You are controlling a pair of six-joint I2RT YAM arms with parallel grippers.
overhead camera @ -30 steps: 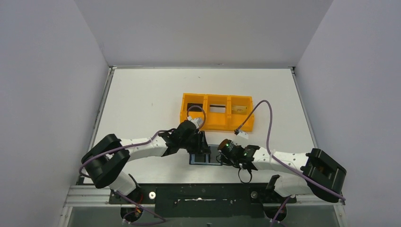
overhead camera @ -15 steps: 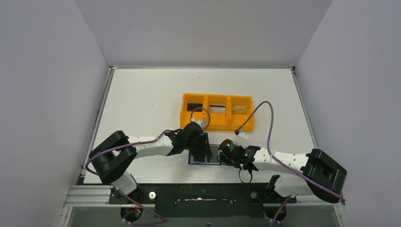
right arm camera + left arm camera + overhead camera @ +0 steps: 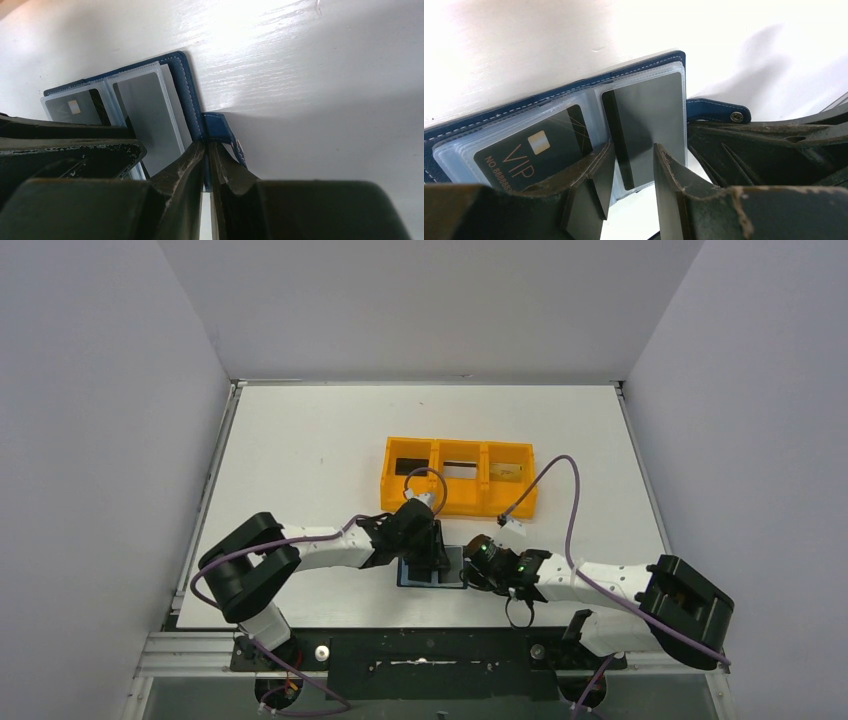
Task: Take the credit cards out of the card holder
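Observation:
The dark blue card holder (image 3: pixel 447 578) lies open near the table's front edge, its clear sleeves showing. Two credit cards sit in the sleeves: a black VIP card (image 3: pixel 531 150) on the left half and a grey card (image 3: pixel 651 117) with a black stripe on the right half. My left gripper (image 3: pixel 634 150) is open, low over the grey card's near edge, one finger on each side of the stripe. My right gripper (image 3: pixel 207 146) is shut on the holder's blue closure tab (image 3: pixel 220 127) at its right edge. From above, the left gripper (image 3: pixel 428 558) hides part of the holder.
An orange three-compartment tray (image 3: pixel 458 502) stands just behind the holder, with dark and pale items in its compartments. The two grippers sit close together over the holder, and the right gripper's body (image 3: pixel 774 150) fills the right side of the left wrist view. White walls enclose the table.
My left arm has shifted slightly right and nearer to the holder, and its jaws have narrowed a little. The right gripper has kept its pinch on the tab.

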